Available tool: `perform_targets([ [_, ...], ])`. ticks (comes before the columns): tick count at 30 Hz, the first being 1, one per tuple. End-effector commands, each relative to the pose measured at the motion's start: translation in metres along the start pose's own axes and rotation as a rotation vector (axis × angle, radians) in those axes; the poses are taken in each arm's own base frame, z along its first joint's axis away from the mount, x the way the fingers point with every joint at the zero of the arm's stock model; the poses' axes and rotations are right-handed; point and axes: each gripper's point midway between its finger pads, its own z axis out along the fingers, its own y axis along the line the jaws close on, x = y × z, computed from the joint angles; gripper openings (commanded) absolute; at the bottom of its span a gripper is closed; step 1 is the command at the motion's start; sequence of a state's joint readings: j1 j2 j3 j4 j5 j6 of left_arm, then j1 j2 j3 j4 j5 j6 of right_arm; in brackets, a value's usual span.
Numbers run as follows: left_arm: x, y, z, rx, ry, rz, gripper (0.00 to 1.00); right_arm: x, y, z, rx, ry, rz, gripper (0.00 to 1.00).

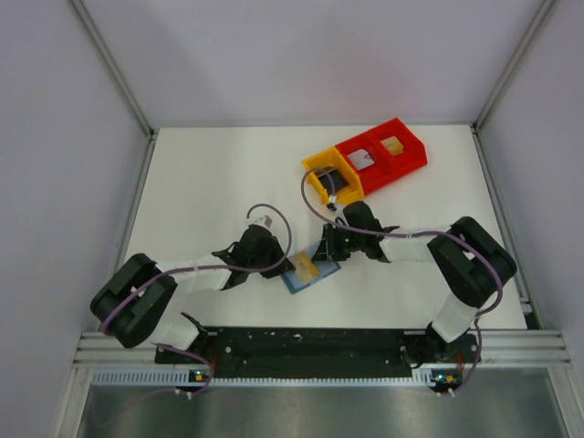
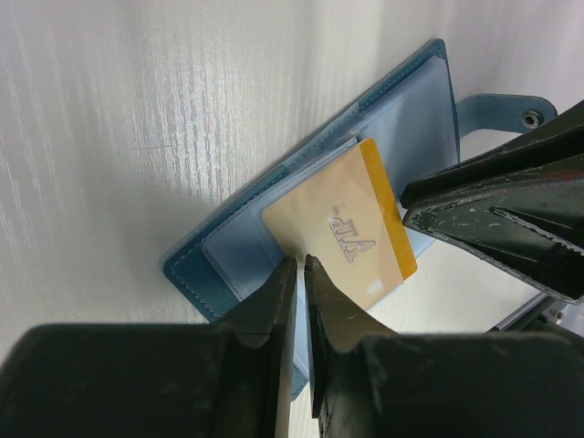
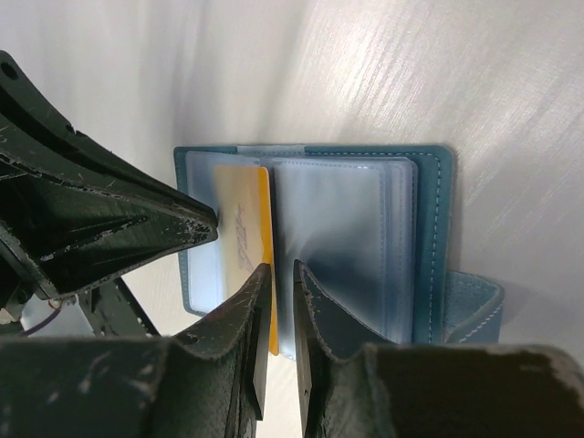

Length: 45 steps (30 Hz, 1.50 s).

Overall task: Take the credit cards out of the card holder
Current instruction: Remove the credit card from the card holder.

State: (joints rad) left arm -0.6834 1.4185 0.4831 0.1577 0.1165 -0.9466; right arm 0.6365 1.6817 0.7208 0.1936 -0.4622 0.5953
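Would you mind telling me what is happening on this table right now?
Both arms are working over the open card holder, lying flat on the table. The left gripper and right gripper meet, jaws nearly closed, at a tan-yellow card that sticks partway out of its sleeve. Whether either grips it is unclear.

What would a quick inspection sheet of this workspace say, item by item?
Surface: white table, no spills seen.
Job's things: card holder lies open on the table; tan-yellow card sticks partway out of a pocket.
Clutter: yellow bin and red bin at the far side, small cards inside.
Grippers: left gripper and right gripper at the holder, fingers almost together; grip unconfirmed.
Cables: purple cables loop along both arms.
Surroundings: white walls, metal rails along the table's edges.
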Motion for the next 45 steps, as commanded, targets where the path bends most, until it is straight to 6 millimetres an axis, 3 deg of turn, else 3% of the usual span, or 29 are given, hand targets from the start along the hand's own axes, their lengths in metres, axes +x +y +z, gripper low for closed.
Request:
perform_targets([
  [1,0.015,0.034,0.001,-0.129,0.049,0.023,0.13,-0.002,0.001,0.005,-0.029,0.012,-0.007,0.16],
  [9,0.016,0.033,0.001,-0.125,0.052,0.023,0.13,0.001,0.003,0.010,-0.060,0.024,0.008,0.16],
  [12,0.015,0.032,0.001,-0.122,0.049,0.022,0.13,0.002,0.002,0.012,-0.061,0.028,0.011,0.11],
  [15,0.016,0.033,0.001,-0.124,0.051,0.023,0.13,0.002,0.000,0.011,-0.056,0.026,0.012,0.00],
  [35,0.017,0.033,0.002,-0.124,0.059,0.024,0.13,-0.005,-0.018,-0.001,-0.020,0.004,0.023,0.00],
  [36,0.017,0.033,0.002,-0.124,0.059,0.024,0.13,-0.006,-0.017,-0.001,-0.024,0.001,0.020,0.01],
  [38,0.017,0.032,0.002,-0.123,0.060,0.027,0.13,-0.004,-0.014,0.001,-0.050,0.014,0.019,0.13],
  [40,0.018,0.033,0.002,-0.124,0.063,0.026,0.13,-0.004,-0.013,0.002,-0.063,0.020,0.019,0.18],
  [45,0.016,0.032,0.002,-0.119,0.058,0.027,0.13,-0.001,-0.012,0.005,-0.083,0.034,0.027,0.20],
])
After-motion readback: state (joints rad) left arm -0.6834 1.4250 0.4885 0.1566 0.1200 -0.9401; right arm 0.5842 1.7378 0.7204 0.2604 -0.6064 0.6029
